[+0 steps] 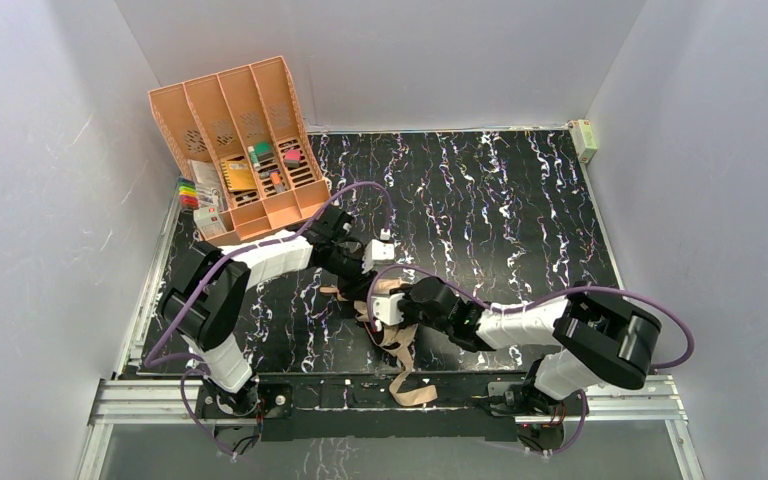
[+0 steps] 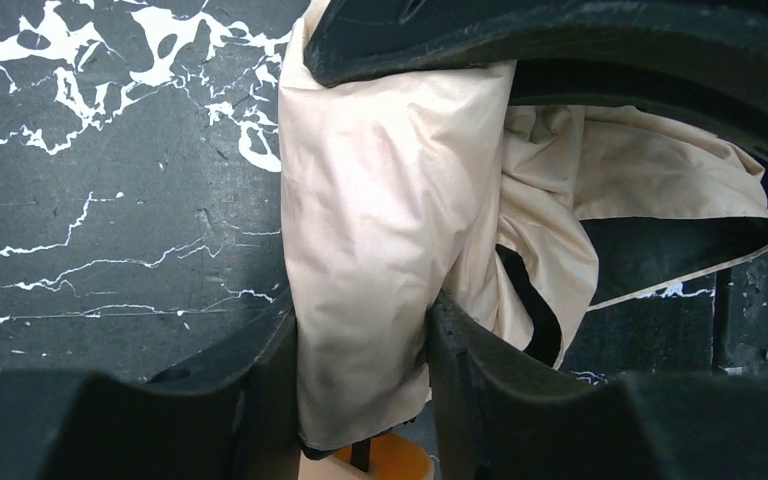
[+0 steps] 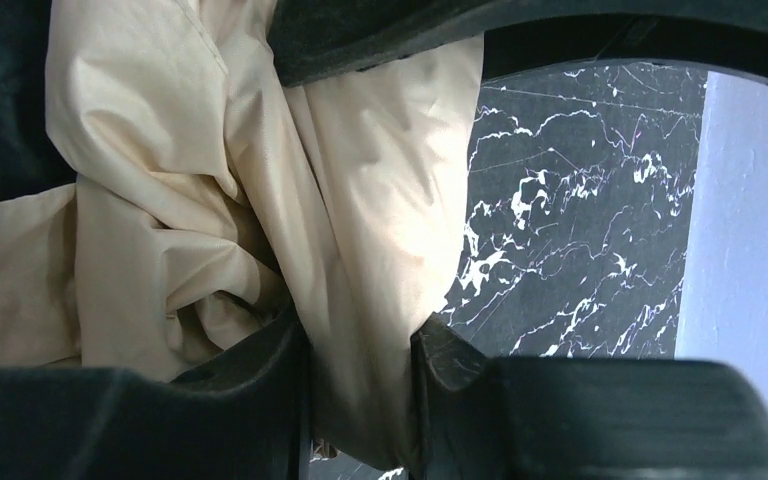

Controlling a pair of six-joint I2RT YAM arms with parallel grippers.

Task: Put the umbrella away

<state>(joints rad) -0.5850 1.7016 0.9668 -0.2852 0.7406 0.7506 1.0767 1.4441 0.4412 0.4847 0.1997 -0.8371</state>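
The umbrella [image 1: 392, 335] isn't put away yet, I'd say: it lies crumpled on the table [image 1: 520, 200], well apart from the orange organizer [image 1: 175, 130], out in front of it and to its right. Its peach fabric is loose and bunched, a dark lining shows in the folds, and the strap [image 1: 409, 386] trails off on the side furthest from the organizer, not wrapped round anything. The left fingers [image 2: 480, 380] are pinched tight on one fold of cloth and the right fingers [image 3: 260, 380] on another. Gathering, strapping and stowing all look left to do. The organizer leans back with four slots, and small coloured bits sit low in them, too small to name
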